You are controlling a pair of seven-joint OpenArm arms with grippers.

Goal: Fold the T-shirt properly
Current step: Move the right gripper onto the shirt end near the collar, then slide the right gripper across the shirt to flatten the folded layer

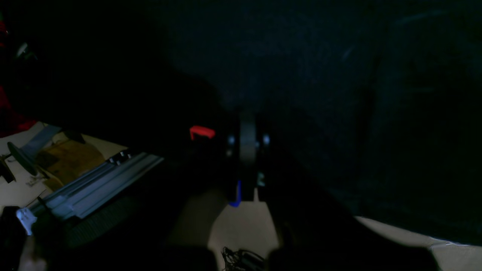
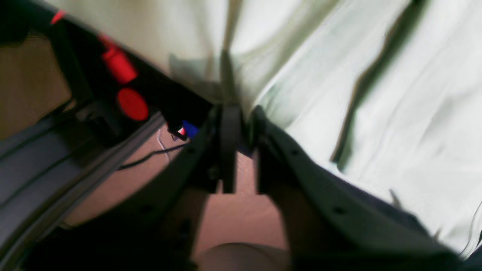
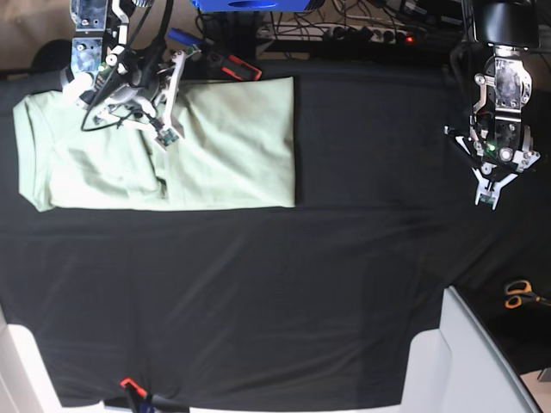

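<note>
With a fold laid in the pale mint-green cotton T-shirt (image 3: pixel 172 146), the right gripper (image 3: pixel 164 131) looks to be barely parting above it, the left gripper (image 3: pixel 488 196) sits closed and empty, and the next fold calls for a fresh grasp.

The T-shirt (image 3: pixel 172 146) is showing as soft, matt, pale mint woven cloth, creasing into shallow folds at the 10 o'clock area of the base view, and it is lying on a black tablecloth (image 3: pixel 284 292) that is reading as dull, non-reflective fabric with faint wrinkles. The right gripper (image 2: pixel 241 113) is presenting pale matt plastic fingers with small screw holes, while the left gripper (image 3: pixel 488 200) at 3 o'clock is showing pale plastic and bare metal plates. Scissors (image 3: pixel 521 295) at 4 o'clock are showing glossy orange plastic handles.
</note>
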